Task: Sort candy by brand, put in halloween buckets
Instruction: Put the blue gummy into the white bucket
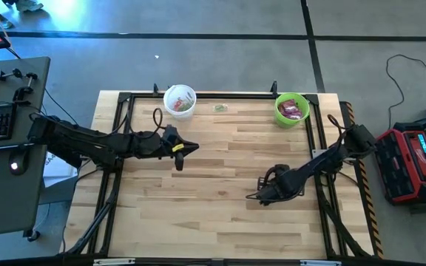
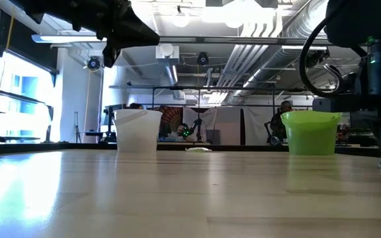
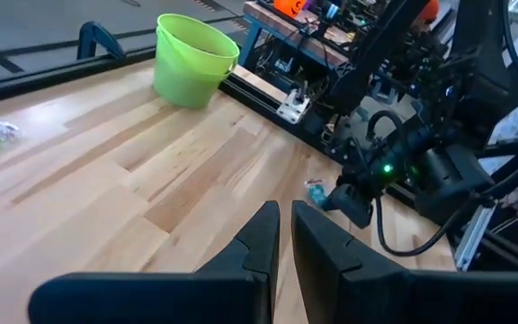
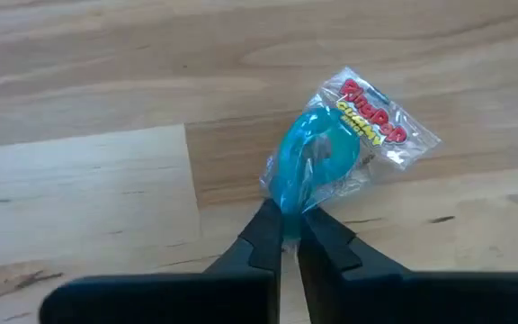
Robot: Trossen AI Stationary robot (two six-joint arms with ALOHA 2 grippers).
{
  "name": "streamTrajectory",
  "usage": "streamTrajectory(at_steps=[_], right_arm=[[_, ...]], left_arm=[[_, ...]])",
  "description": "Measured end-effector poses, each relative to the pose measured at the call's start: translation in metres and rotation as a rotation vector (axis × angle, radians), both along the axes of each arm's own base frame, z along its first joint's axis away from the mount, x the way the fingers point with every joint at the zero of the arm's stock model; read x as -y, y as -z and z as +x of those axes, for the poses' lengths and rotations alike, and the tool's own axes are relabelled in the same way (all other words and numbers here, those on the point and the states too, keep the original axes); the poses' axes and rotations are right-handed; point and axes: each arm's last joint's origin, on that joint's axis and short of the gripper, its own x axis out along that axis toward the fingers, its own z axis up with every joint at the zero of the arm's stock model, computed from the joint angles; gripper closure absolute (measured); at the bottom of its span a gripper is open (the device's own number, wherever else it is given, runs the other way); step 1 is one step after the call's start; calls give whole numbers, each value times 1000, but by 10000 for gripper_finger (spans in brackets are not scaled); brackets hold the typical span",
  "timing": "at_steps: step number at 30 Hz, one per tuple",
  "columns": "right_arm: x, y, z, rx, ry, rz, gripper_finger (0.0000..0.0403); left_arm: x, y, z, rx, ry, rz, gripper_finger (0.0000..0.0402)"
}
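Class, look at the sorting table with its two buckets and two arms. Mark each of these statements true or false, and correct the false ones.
1. The right gripper is shut on a blue clear-wrapped candy. True.
2. The green bucket is empty. False: magenta packets lie inside it.
3. The left gripper holds a candy. False: its fingers are shut with nothing between them, above the board.
4. A loose greenish candy lies on the table between the white bucket and the green one. True.
5. The white bucket lies tipped on its side. False: it stands upright at the far edge.
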Motion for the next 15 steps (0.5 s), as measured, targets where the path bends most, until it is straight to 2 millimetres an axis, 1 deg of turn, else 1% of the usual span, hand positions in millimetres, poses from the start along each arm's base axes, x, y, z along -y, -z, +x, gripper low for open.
streamTrajectory(at_steps=[3,6,9,12,15], right_arm=[[-2,-2,5,37,-74,-4,384],[-6,-11,19,147,-206,-44,385],[-13,-24,39,285,-416,-113,397],[-22,-41,60,439,-636,-201,397],[-26,-58,78,557,-784,-253,396]], left_arm=[[1,0,0,4,2,-20,379],[1,1,1,6,42,-66,379],[0,3,2,1,109,-160,379],[2,7,6,-18,157,-245,378],[4,16,10,-55,187,-301,377]])
